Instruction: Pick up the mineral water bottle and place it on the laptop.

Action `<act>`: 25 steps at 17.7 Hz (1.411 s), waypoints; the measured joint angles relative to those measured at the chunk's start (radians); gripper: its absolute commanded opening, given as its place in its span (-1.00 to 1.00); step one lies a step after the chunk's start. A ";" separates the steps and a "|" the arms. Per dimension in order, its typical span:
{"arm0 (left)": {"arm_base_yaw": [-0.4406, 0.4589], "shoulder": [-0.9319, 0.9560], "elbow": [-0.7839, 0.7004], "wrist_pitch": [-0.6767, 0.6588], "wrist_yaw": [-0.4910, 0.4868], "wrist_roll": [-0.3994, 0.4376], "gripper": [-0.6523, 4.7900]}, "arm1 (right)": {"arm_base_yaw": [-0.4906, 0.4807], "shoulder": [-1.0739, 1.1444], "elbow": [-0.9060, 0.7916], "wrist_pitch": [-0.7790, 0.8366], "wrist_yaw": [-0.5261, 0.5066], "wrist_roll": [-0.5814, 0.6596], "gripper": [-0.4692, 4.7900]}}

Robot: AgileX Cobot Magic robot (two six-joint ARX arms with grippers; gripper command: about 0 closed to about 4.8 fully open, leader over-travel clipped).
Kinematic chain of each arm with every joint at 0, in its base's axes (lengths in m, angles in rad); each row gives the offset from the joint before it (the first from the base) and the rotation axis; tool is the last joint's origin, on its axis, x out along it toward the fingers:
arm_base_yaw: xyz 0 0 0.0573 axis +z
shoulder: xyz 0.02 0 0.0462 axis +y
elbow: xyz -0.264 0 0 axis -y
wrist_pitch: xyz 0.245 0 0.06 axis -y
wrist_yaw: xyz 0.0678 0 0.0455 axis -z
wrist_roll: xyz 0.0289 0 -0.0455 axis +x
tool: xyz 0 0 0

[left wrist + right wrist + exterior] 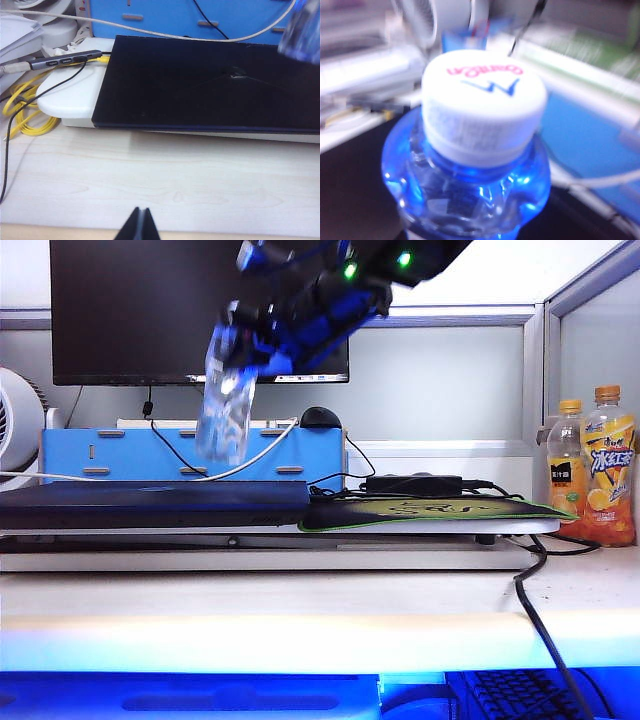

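Note:
The mineral water bottle (pixel 224 412), clear plastic, hangs tilted in the air above the laptop (pixel 150 502). My right gripper (pixel 242 344) reaches in from the upper right and is shut on the bottle's upper part. The right wrist view is filled by the white cap (pixel 482 100) and the bottle's shoulders, which hide the fingers. In the left wrist view the laptop (pixel 200 85) is a flat dark slab on a white stand, and the bottle (pixel 301 30) is a blur over its far corner. My left gripper (pixel 142 221) is shut and empty, low over the wooden desk in front of the laptop.
A black monitor (pixel 150 310) and a blue box (pixel 120 455) stand behind the laptop. A green-edged mouse mat (pixel 430 510) with a black adapter (pixel 413 483) lies to its right. Two orange drink bottles (pixel 608 465) stand far right. Yellow cable (pixel 25 110) and a hub (pixel 65 60) lie left.

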 measured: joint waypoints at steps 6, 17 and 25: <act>0.000 0.000 0.000 0.000 0.000 0.000 -0.77 | 0.045 0.004 0.000 -0.056 0.020 -0.082 -0.63; 0.000 0.000 0.000 0.000 0.000 0.000 -0.77 | 0.040 -0.005 0.008 -0.009 0.023 -0.100 1.00; 0.000 0.000 0.000 0.000 0.000 0.000 -0.77 | 0.036 -0.069 0.022 0.035 0.093 -0.132 0.84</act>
